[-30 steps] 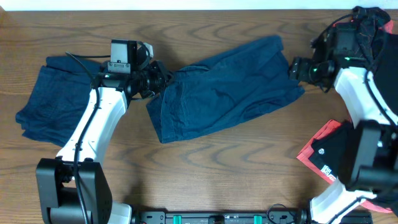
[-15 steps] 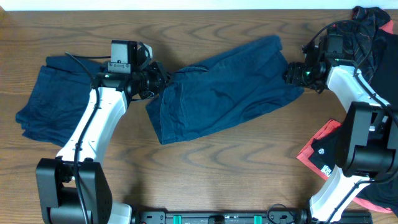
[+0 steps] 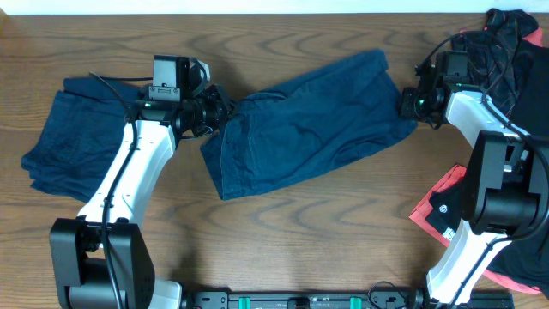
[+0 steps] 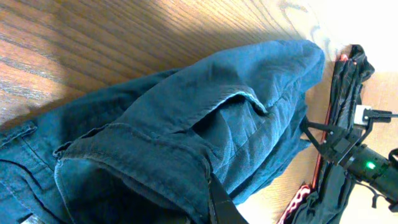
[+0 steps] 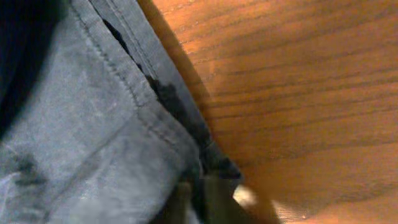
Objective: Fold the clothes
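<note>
A dark blue denim garment [image 3: 309, 129] lies spread and rumpled across the middle of the table. My left gripper [image 3: 225, 110] is shut on its left edge, where the cloth bunches over the one visible finger [image 4: 221, 205]. My right gripper [image 3: 405, 101] sits at the garment's right edge and is shut on the hem. In the right wrist view the stitched hem [image 5: 143, 118] runs down into the closed fingers [image 5: 214, 199], with bare wood beside them. The same garment [image 4: 205, 118] fills the left wrist view, its far corner reaching toward the right arm [image 4: 354, 158].
A folded stack of blue denim [image 3: 69, 129] lies at the far left under the left arm. A heap of dark and red clothes [image 3: 515, 43] sits at the back right corner. A red and black item [image 3: 446, 206] lies near the right arm's base.
The right gripper moved in onto the garment's right edge and closed on the hem. The left gripper stayed shut in place on the left edge.
</note>
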{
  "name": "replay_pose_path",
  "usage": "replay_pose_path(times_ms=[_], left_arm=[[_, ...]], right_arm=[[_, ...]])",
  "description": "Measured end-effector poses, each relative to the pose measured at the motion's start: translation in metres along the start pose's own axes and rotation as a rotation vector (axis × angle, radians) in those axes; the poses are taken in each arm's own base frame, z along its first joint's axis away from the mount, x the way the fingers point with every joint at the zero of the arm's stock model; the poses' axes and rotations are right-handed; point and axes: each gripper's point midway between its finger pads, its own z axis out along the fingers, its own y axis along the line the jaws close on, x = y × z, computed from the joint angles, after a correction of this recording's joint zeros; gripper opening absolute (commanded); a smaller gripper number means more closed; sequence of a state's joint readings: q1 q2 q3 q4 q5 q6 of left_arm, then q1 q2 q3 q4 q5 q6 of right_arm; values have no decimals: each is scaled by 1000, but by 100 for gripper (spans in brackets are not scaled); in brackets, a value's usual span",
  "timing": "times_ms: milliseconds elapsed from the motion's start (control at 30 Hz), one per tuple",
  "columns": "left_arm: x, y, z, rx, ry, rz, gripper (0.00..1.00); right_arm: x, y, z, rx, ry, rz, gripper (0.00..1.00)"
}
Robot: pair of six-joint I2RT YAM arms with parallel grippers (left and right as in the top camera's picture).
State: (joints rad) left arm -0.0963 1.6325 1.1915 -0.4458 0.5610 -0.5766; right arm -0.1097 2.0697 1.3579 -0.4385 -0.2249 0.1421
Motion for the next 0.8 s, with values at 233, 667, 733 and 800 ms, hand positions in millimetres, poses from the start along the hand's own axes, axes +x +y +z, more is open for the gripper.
replay_pose_path(times_ms=[233,667,733,800], left_arm=[[11,8,0,-32,41,-29,6],[33,-1,-46,-54,43,-126,6],[42,1,-65,-79,36,-153,6],[53,9,-78,-133,36,-181,6]], right_arm=[[1,0,-3,2,6,13,1],[-50,24,-146,-24,-270,-15,1],[-50,24,-157,-22,-282,-14,1],[-46,23,-158,-15,-268,-11,1]])
